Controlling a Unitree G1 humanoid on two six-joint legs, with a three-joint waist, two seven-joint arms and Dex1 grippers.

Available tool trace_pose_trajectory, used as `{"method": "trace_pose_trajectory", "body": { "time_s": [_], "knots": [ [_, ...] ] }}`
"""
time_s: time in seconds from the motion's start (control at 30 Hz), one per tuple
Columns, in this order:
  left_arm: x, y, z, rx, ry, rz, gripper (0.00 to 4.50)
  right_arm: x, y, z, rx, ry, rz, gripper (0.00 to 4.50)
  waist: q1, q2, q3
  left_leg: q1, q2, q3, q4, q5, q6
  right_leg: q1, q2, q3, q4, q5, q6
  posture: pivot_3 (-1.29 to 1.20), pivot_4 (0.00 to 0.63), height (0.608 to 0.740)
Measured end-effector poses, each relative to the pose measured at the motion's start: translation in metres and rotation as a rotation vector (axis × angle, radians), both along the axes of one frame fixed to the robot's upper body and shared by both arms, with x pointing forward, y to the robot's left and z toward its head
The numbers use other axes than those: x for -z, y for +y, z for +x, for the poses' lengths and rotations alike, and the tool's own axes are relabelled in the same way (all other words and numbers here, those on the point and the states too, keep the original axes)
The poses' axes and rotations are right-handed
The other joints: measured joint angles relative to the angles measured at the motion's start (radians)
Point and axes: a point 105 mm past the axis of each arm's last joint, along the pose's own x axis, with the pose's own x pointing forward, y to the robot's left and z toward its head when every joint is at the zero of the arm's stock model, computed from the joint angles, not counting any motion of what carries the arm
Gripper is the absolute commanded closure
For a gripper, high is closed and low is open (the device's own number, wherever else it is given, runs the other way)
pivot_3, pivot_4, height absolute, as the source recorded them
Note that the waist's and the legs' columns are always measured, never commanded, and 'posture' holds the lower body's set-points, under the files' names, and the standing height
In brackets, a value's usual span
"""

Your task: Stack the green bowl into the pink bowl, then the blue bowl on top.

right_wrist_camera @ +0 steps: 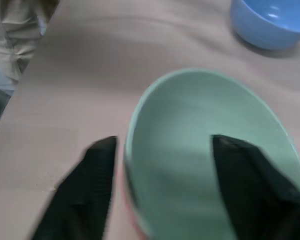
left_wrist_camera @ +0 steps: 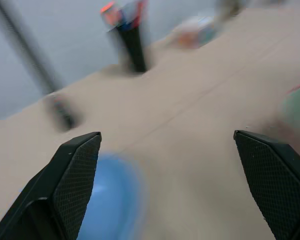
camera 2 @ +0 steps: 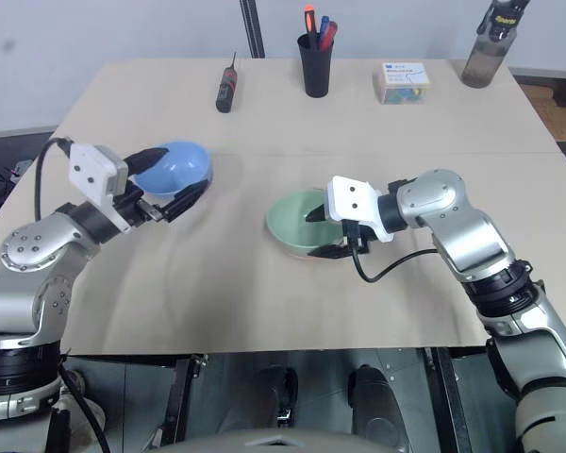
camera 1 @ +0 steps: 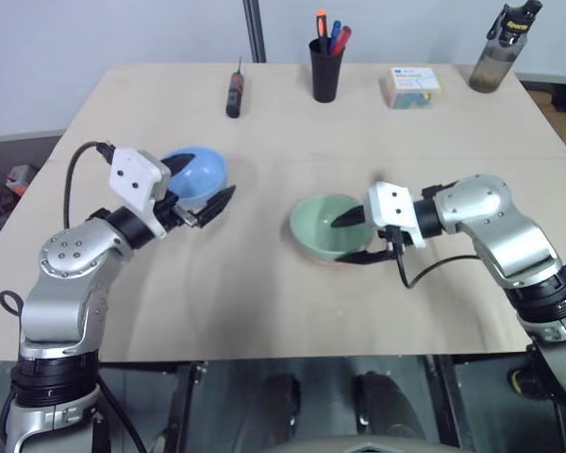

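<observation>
The green bowl [camera 1: 323, 225] sits nested in the pink bowl [camera 1: 307, 253], of which only a thin rim shows beneath it. My right gripper [camera 1: 355, 238] is open across the green bowl's near wall, one finger inside the bowl and one outside; the right wrist view shows the green bowl [right_wrist_camera: 205, 150] and a sliver of the pink bowl [right_wrist_camera: 125, 197]. The blue bowl [camera 1: 198, 172] stands alone on the table [camera 1: 264, 302] to the left. My left gripper [camera 1: 200, 185] is open and level at the blue bowl, its fingertips [left_wrist_camera: 77, 170] wide apart with the blue bowl [left_wrist_camera: 110, 205] low between them.
Along the table's far side stand a black screwdriver [camera 1: 234, 92], a black pen cup [camera 1: 325, 71], a small box of coloured items [camera 1: 410, 87] and a dark bottle [camera 1: 498, 52]. Bare tabletop lies between the two bowl spots and toward the front edge.
</observation>
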Motion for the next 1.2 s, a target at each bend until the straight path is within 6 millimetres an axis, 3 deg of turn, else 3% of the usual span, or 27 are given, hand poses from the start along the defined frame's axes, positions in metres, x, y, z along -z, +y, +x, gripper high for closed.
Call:
{"method": "trace_pose_trajectory", "body": {
  "time_s": [0.1,0.2,0.3,0.4,0.57,0.8,1.07,1.17,1.2],
  "knots": [
    [0.005,0.01,0.003,-0.095,0.047,0.07,0.0,-0.028,-0.003,0.007,0.089,-0.061,0.15,0.13,0.001,0.0,0.0,0.0,0.0,0.0,0.0,0.0,0.0,0.0,0.0,0.0,0.0,0.0,0.0,0.0,0.15,0.74],
    [0.02,0.014,0.01,-0.16,0.2,0.286,0.0,-0.044,-0.002,0.001,0.099,-0.085,0.276,0.13,0.004,-0.001,0.0,0.0,-0.001,-0.001,0.0,0.0,0.0,0.0,0.001,-0.002,0.0,0.0,0.0,0.0,0.15,0.74],
    [0.021,0.017,0.016,-0.21,0.279,0.399,0.0,-0.05,0.0,-0.003,0.108,-0.086,0.34,0.13,0.001,-0.001,0.0,0.0,-0.002,0.0,0.0,0.0,0.0,0.001,0.002,-0.001,0.0,0.0,0.0,0.0,0.15,0.74],
    [0.034,0.015,0.023,-0.21,0.345,0.462,0.0,-0.053,0.0,-0.003,0.128,-0.098,0.362,0.13,0.001,-0.001,0.0,0.0,-0.002,0.0,0.0,0.0,0.0,0.0,0.003,0.0,0.0,0.0,0.0,0.0,0.15,0.74],
    [0.055,0.016,0.038,-0.223,0.408,0.565,1.54,-0.055,0.0,-0.001,0.152,-0.104,0.386,0.0,-0.001,-0.001,0.0,0.0,-0.001,0.0,0.0,0.0,0.0,0.0,0.004,0.0,0.0,0.0,0.0,0.0,0.15,0.74],
    [0.055,0.01,0.047,-0.19,0.387,0.61,4.42,-0.052,-0.001,-0.006,0.159,-0.108,0.391,0.0,0.0,-0.001,0.0,0.0,-0.001,0.0,0.0,0.0,0.0,0.0,0.004,0.0,0.0,0.0,0.0,0.0,0.15,0.74],
    [0.052,-0.003,0.046,-0.09,0.372,0.617,4.42,-0.043,-0.011,-0.005,0.206,-0.103,0.363,0.0,0.0,-0.001,0.0,-0.001,-0.001,0.0,0.001,0.0,0.0,0.0,0.004,0.0,0.001,0.0,0.0,0.0,0.15,0.74],
    [0.039,-0.02,0.041,0.027,0.336,0.581,4.42,-0.036,-0.03,-0.003,0.28,-0.102,0.347,0.0,0.006,-0.001,0.0,-0.002,0.0,-0.001,0.001,0.0,0.0,0.0,0.003,-0.001,0.0,0.0,0.0,0.0,0.15,0.74],
    [0.026,-0.042,0.038,0.141,0.287,0.517,4.42,-0.031,-0.043,-0.004,0.331,-0.103,0.34,0.0,0.014,-0.001,0.0,-0.002,0.0,-0.002,0.001,0.0,0.0,0.0,0.002,-0.002,0.0,0.0,0.0,0.0,0.15,0.74]
  ]
}}
